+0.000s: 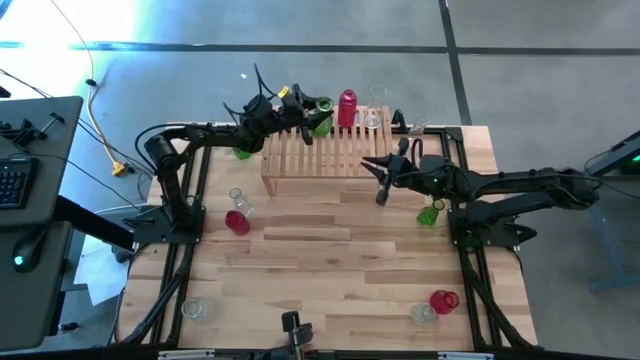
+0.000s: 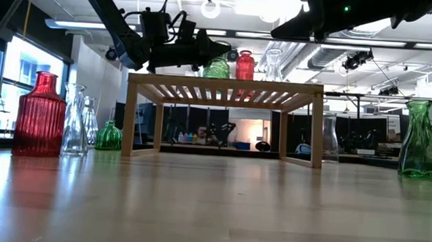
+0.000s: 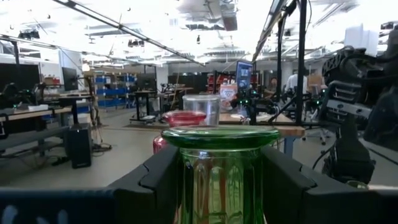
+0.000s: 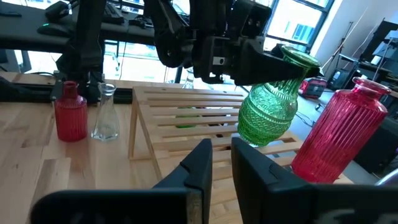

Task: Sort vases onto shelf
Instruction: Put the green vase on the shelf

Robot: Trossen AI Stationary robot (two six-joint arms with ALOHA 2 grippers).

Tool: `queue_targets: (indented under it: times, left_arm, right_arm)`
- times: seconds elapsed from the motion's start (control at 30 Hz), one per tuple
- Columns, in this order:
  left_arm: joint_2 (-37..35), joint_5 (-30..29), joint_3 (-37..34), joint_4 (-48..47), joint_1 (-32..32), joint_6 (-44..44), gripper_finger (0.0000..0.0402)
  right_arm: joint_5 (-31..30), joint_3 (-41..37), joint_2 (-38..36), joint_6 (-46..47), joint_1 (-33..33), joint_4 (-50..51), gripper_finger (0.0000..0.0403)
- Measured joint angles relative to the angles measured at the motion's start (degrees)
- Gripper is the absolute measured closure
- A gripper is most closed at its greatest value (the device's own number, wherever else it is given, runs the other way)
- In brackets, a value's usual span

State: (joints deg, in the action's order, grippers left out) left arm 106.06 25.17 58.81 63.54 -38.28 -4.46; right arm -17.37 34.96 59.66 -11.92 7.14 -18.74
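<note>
The light-wood shelf (image 1: 320,155) stands at the table's far middle. A red vase (image 1: 347,108) and a clear vase (image 1: 372,120) stand on its far edge. My left gripper (image 1: 310,112) is at the shelf's far left corner, opening around a green vase (image 4: 267,112), which is upright over the slats. My right gripper (image 1: 380,178) hovers shut and empty above the shelf's near right corner. More vases stand on the table: green (image 1: 430,212), red (image 1: 236,222), clear (image 1: 238,200) and green (image 1: 242,152). My left gripper has the green vase's neck (image 3: 221,180), just under the flared rim, between its two fingers (image 3: 158,180). The fingers come about level from the table's left. The vase stays upright with its base at the shelf's slats (image 4: 186,106); whether it rests there I cannot tell.
Near the table's front edge stand a red vase (image 1: 443,300), a clear one (image 1: 424,314) and another clear one (image 1: 195,308). The arms' frames (image 1: 180,210) flank the table on both sides. Bare planks (image 1: 330,260) lie between shelf and front edge.
</note>
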Motion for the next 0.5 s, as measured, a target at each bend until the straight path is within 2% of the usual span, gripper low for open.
queue_targets:
  times: [0.17,0.5]
  left_arm:
    - [-0.1,0.0,0.1,-1.0,0.0,0.7,0.0208]
    - [-0.1,0.0,0.1,-1.1,0.0,2.4,0.0203]
  right_arm:
    - [0.0,0.0,0.0,0.0,0.0,0.0,0.0361]
    - [0.0,0.0,0.0,0.3,0.0,0.0,0.0361]
